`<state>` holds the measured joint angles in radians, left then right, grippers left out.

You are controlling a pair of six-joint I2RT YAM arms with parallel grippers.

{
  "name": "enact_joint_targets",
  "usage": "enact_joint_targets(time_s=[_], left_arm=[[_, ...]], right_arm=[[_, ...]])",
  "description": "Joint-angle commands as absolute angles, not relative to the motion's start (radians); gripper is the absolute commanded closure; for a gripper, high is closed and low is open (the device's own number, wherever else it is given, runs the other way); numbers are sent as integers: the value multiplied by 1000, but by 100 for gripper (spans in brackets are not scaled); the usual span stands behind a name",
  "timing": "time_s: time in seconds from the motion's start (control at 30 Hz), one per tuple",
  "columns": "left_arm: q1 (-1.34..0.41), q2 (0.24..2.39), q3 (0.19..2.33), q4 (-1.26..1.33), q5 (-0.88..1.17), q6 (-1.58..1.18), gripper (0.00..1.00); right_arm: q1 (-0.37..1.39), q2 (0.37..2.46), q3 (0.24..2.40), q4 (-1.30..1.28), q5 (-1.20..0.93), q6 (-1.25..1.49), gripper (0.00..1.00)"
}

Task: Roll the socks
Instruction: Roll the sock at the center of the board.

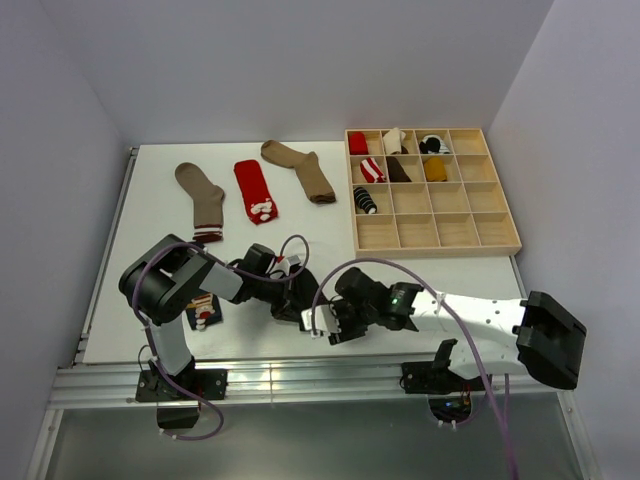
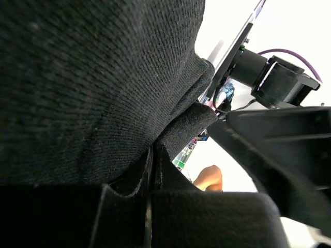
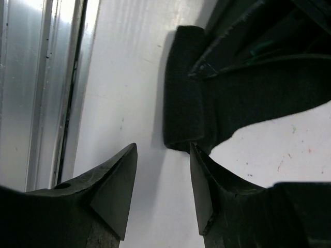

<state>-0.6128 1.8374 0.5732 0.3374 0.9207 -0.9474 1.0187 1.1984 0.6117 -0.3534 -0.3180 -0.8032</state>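
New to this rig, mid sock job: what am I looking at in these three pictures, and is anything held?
Two robot arms stand side by side, each ending in a two-finger hand. The wide picture looks down from above and behind them; the other two come from a camera on each wrist. On the white table lie a tan sock, a red sock, a brown sock and, by the left arm, what looks like a navy sock. The wooden tray has rolled socks in some compartments. The left hand is shut on a black sock, whose knit fills its view. The right hand is open at that sock's edge, holding nothing.
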Motion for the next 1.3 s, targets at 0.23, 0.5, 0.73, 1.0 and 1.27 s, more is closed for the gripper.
enact_joint_targets(time_s=[0.23,0.5,0.73,1.0,1.27], left_arm=[[-614,1881,522,199,782,-888,100],[-614,1881,514,202,781,-882,100],[-612,1868,508,207,790,-884,100],[-612,1836,511,198,801,-881,100],[-609,1658,554,91,619,-854,77]], right_arm=[[1163,1232,557,-155,-117,-851,48],[1201,1304,555,-98,-69,-870,48],[1212,1353,561,-86,-69,-870,53],[1212,1437,612,-124,-75,-862,74],[1149,1548,773,-455,-265,-845,82]])
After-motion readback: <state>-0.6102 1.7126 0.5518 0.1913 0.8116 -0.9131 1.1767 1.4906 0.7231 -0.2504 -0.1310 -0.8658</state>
